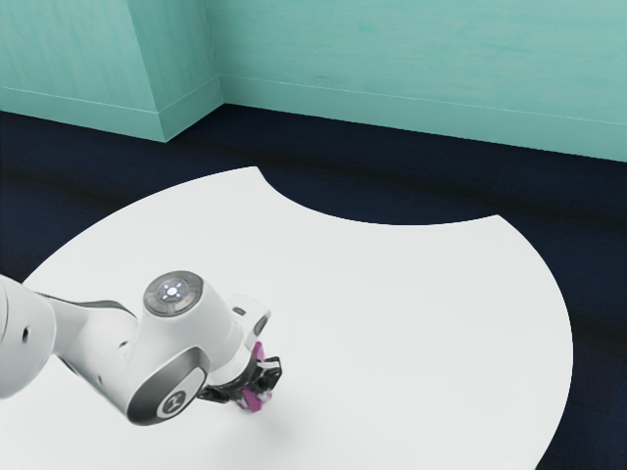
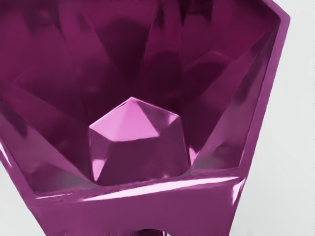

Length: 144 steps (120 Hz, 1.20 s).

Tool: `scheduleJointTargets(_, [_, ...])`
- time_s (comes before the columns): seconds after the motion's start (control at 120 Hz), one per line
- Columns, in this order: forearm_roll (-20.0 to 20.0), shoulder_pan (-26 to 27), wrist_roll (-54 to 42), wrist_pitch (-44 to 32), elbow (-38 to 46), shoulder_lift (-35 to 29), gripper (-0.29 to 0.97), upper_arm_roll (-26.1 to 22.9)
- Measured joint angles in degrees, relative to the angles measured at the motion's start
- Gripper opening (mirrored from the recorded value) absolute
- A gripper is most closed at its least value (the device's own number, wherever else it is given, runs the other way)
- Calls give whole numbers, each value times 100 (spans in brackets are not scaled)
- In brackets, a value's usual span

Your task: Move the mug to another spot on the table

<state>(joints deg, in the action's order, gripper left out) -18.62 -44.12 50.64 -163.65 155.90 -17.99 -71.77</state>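
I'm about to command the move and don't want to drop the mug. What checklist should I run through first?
1. Pincer at the mug: ok, well in from the table's edges.
2. Hold on the mug secure: cannot tell.
3. Mug's opening faces the hand: ok, the wrist view looks straight into it.
4. Mug lifted off the table: cannot tell.
5. Room for a new spot: ok, bare white table stretches toward the exterior view's right.
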Motion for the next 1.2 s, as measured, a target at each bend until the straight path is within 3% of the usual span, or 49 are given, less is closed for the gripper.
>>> scheduleJointTargets(0.4, [68,-13,28,431,-260,-214,-9,4])
scheduleJointTargets(0.717, [670,-926,68,560,-631,-414,-9,-42])
scheduleJointTargets(0.842, [878,-1878,85,512,-863,-427,-10,-787])
scheduleJointTargets(1.0, [921,-2347,104,415,-902,-580,-10,-1166])
scheduleJointTargets(1.2, [606,-2906,121,338,-980,-988,-11,-1897])
